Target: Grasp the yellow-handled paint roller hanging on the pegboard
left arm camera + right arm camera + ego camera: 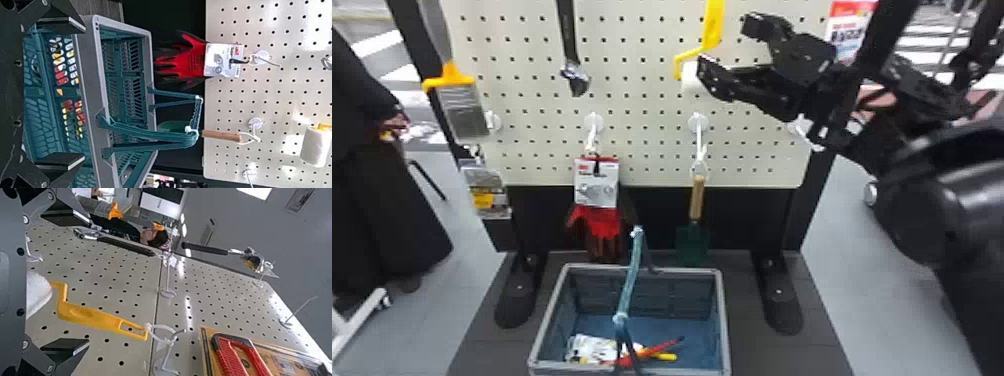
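The yellow-handled paint roller (712, 25) hangs near the upper right of the pegboard (642, 145). The right claw (727, 47) is at the same upper-right area, fingers spread wide and holding nothing. In the right wrist view, the white roller head (37, 291) lies between the two fingers (58, 211), close to the palm. The yellow handle (98, 319) runs out past the fingertips to a white hook (164, 333) on the pegboard.

Contact between either finger and the roller head cannot be confirmed. In the head view, the lower finger covers most of the roller head, and the top of the handle is cut off at the picture edge.

Other items on the pegboard:
- a wrench (573, 55), upper centre;
- a flat brush (463, 107), at the left edge;
- a red glove (597, 225), hanging below the bottom edge at centre;
- a wooden-handled trowel (695, 220), just beside the glove and directly below the roller.

A grey basket (723, 320) stands on the dark tabletop (492, 345) in front of the pegboard base, with small tools inside. The left claw (78, 92) is in front of the basket, wide open and holding nothing.
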